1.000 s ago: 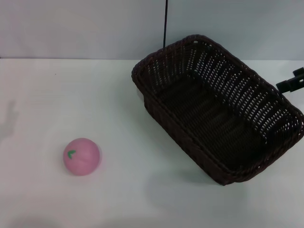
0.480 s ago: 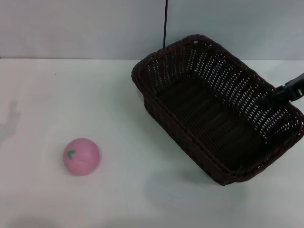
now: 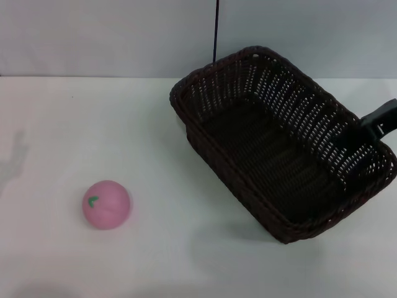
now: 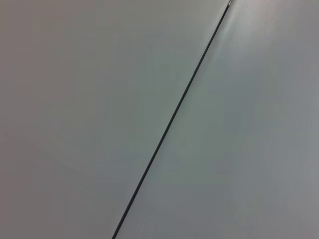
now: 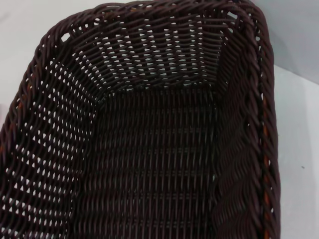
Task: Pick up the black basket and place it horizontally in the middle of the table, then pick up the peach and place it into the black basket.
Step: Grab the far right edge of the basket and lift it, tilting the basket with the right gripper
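The black basket [image 3: 282,139] is a dark woven rectangle with flared openwork sides and a braided rim, and it sits askew on the white tabletop [image 3: 155,248], its long axis running diagonally. The pink peach [image 3: 107,204], a small ball with a green leaf mark, lies on the tabletop well to the left of the basket. At the basket's right end the right pincer [image 3: 372,127] reaches over the rim; whether it is spread or pinching the wicker cannot be told. The right wrist view looks straight down into the basket [image 5: 149,149], showing its woven floor and walls close up. The left wrist view shows only a plain grey surface crossed by a thin dark line.
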Available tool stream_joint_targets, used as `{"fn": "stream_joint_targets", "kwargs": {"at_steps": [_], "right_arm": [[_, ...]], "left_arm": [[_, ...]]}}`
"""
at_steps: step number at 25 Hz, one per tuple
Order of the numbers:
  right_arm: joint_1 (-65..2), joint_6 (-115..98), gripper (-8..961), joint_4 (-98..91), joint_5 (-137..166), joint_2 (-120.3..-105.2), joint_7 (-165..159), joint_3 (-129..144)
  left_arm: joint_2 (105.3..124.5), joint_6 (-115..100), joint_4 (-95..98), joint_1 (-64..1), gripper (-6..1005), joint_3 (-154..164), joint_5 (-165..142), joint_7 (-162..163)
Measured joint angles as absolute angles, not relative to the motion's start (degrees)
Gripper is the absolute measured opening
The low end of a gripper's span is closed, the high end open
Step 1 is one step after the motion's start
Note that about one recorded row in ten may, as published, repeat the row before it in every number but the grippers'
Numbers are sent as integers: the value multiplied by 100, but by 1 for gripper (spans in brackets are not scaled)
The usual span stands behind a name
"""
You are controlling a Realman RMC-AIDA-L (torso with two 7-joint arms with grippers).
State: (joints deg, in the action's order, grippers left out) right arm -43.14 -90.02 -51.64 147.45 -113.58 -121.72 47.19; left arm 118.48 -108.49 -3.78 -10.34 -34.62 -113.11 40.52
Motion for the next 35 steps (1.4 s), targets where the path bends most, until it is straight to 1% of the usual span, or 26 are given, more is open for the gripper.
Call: {"fn": "stream_joint_targets", "kwargs": {"at_steps": [6,11,15,19,20,21,22,23,26,27,30,31,32,35], "right_arm": [[-4300,-9040,309,-5174,14748,-11331,-12169,4674],[-4250,-9038,192,-5214,14637,-11328,-12153,4566],[-4173,-9050,191,-5306,14348,-11322,-12031,4349],[-3911,-9062,190,-5522,13651,-11284,-11805,4041],[-3835,-9070,190,-5558,13434,-11257,-11759,4007],[-3695,-9076,189,-5588,12980,-11186,-11683,3977],[-3638,-9075,188,-5589,12766,-11150,-11661,3971],[-3638,-9075,188,-5589,12766,-11150,-11661,3971],[-3409,-9139,187,-5607,11984,-11015,-11611,3939],[-3409,-9139,187,-5607,11984,-11015,-11611,3939],[-3312,-9310,187,-5648,11581,-10961,-11510,3818],[-3275,-9504,186,-5666,11295,-10921,-11464,3723],[-3275,-9504,186,-5666,11295,-10921,-11464,3723],[-3289,-9836,187,-5748,11064,-10826,-11400,3691]], "left_arm": [[11852,-10800,-386,-1028,732,-3462,-11311,4052],[11855,-10771,-443,-1010,733,-3463,-11311,4057],[11857,-10752,-447,-1010,734,-3463,-11311,4058],[11856,-10727,-448,-1011,730,-3463,-11311,4060],[11857,-10726,-449,-1011,729,-3463,-11311,4060],[11855,-10725,-448,-1016,728,-3463,-11311,4061],[11855,-10725,-448,-1016,728,-3463,-11311,4061],[11854,-10725,-448,-1023,728,-3463,-11309,4061],[11852,-10719,-448,-1055,728,-3463,-11300,4061],[11852,-10719,-448,-1055,728,-3463,-11300,4061],[11849,-10708,-452,-1087,727,-3463,-11300,4061],[11848,-10703,-458,-1096,727,-3463,-11302,4061],[11848,-10703,-458,-1096,727,-3463,-11302,4061],[11847,-10690,-465,-1108,727,-3463,-11302,4061]]}}
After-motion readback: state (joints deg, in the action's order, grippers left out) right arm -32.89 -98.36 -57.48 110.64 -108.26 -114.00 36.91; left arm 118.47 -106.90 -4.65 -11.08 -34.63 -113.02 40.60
